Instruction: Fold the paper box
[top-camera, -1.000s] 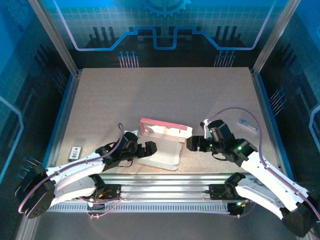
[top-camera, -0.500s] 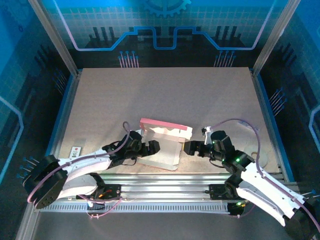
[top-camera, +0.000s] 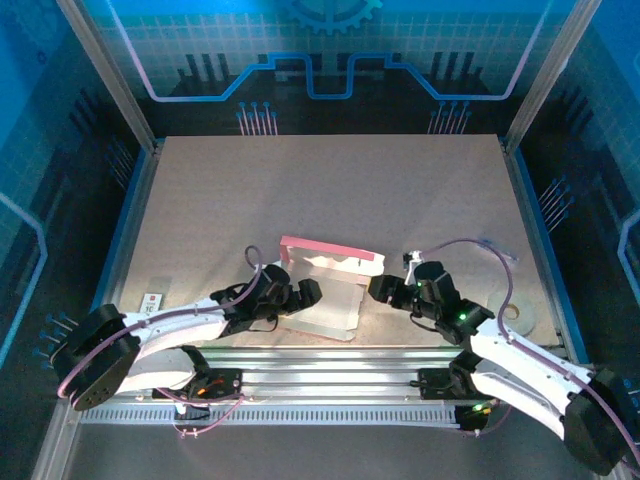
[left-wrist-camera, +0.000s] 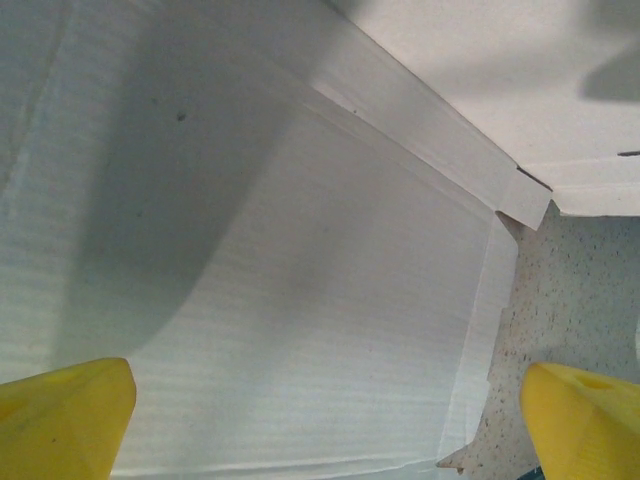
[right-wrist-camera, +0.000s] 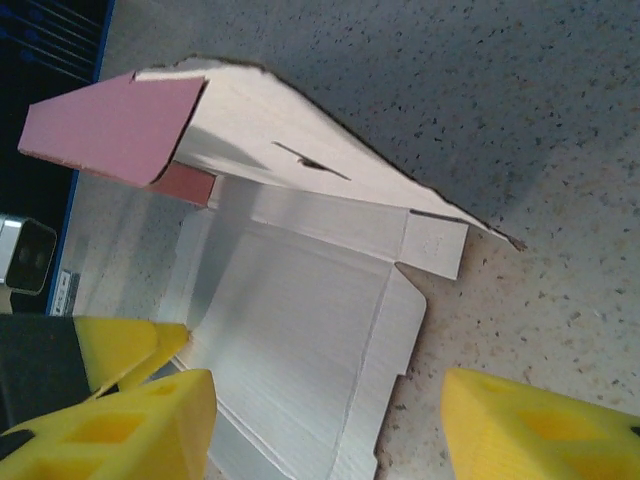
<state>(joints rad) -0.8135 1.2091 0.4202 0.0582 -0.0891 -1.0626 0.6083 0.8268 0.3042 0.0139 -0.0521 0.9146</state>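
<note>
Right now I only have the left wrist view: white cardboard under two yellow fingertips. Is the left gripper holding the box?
Observer: No. From the top camera, the left gripper is open at the left edge of the paper box and clamps nothing.
Operator: Is any panel folded up yet?
Observer: Yes. The far panel is raised with its pink face turned away from the arms, and the rest lies flat on the table.
Operator: And the other arm?
Observer: The right gripper is at the box's right edge with its jaws apart, gripping nothing.
</note>
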